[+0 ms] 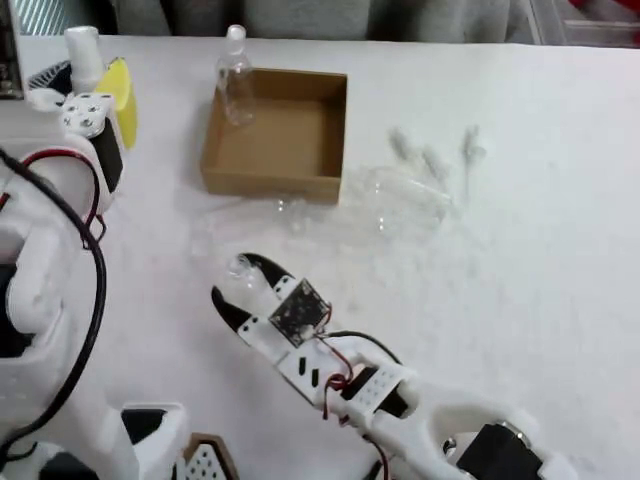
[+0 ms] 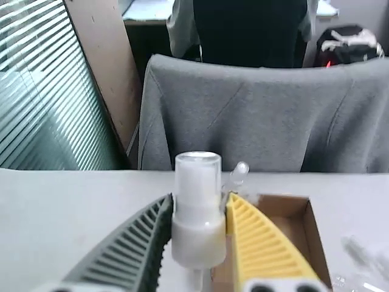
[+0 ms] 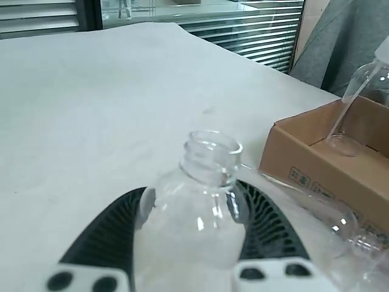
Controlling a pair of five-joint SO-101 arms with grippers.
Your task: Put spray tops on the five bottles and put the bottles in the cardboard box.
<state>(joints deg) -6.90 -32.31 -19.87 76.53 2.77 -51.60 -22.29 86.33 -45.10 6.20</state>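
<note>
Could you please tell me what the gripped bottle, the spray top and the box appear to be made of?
The gripped bottle: clear, glossy plastic, probably; the table shows through it. The spray top: white plastic, seemingly, smooth with a slight sheen. The box: cardboard, going by its brown, matte walls.

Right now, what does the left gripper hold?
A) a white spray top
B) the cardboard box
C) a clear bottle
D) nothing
A: the white spray top is clamped in the left gripper, while the right gripper holds the open bottle.
</note>
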